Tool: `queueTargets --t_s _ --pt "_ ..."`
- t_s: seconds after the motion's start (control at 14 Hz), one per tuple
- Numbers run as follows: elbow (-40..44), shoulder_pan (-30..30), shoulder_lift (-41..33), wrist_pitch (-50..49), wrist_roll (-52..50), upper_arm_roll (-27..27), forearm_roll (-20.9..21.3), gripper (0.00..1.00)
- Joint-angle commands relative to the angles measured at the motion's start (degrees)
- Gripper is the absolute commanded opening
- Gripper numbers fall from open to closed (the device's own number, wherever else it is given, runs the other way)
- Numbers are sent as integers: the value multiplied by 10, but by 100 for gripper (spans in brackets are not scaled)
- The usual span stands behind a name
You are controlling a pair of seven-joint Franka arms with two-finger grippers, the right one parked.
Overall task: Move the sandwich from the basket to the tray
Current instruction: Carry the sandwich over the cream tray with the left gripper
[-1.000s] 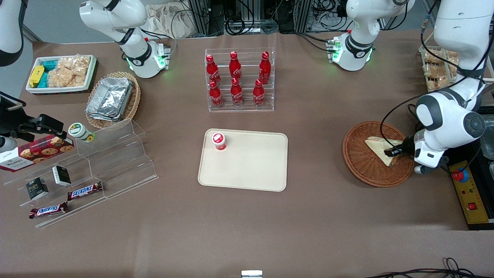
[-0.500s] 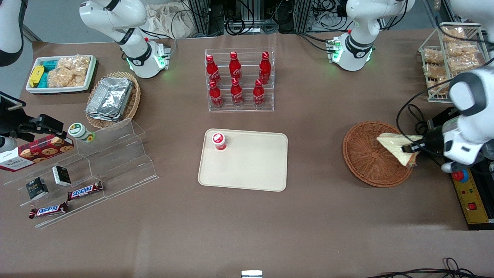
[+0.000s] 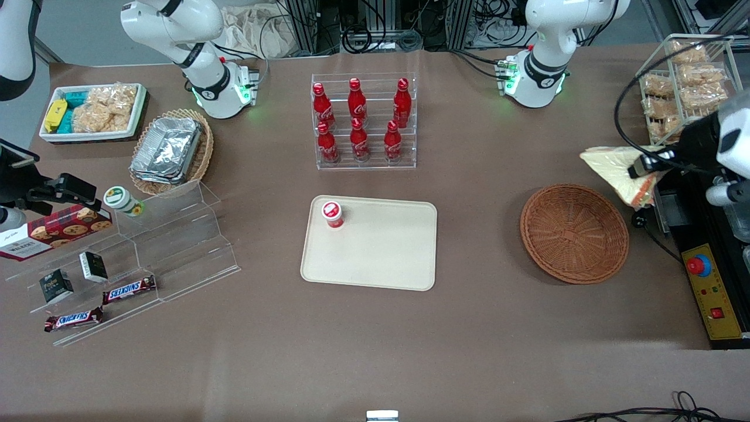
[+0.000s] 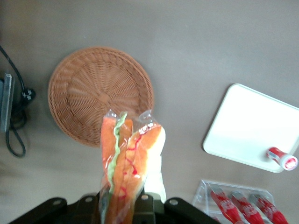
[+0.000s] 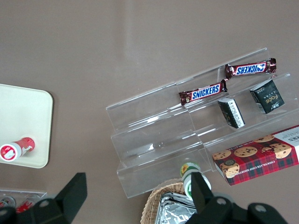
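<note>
Brown desk (image 3: 480,328) carries the beige tray (image 3: 381,258), holding only a small red-capped cup (image 3: 332,214), and the wicker basket (image 3: 574,233), now empty. Above the desk near the basket, toward the working arm's end, the left arm's fingers (image 3: 638,167) are clamped on the wrapped sandwich (image 3: 615,170). Lifting looks done; carrying it to the tray and releasing remains.

L arm raised, claw (image 3: 638,166) clamped on sandwich (image 3: 615,167).

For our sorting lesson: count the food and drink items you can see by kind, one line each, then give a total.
Red soda bottles: 6
Chocolate bars: 2
Small dark boxes: 2
Cookie box: 1
Sandwich, held up in the gripper: 1
Small red bottle on the tray: 1
Total: 13, plus the green-capped bottle and the wrapped breads
</note>
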Motion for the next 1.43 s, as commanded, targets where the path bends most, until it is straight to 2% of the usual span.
queueTargets --t_s 0.0,0.21,0.43,0.64,0.79,1.36 --pt "44 1 13 -29 -108 -92 33 14" --pt "46 0 25 -20 -212 -198 59 14" --pt "45 -8 98 10 -281 -290 119 14" --pt "43 -68 176 80 -343 -299 173 14" --pt "45 -96 234 110 -349 -299 209 14" --pt "42 -162 409 230 -383 -294 348 14"
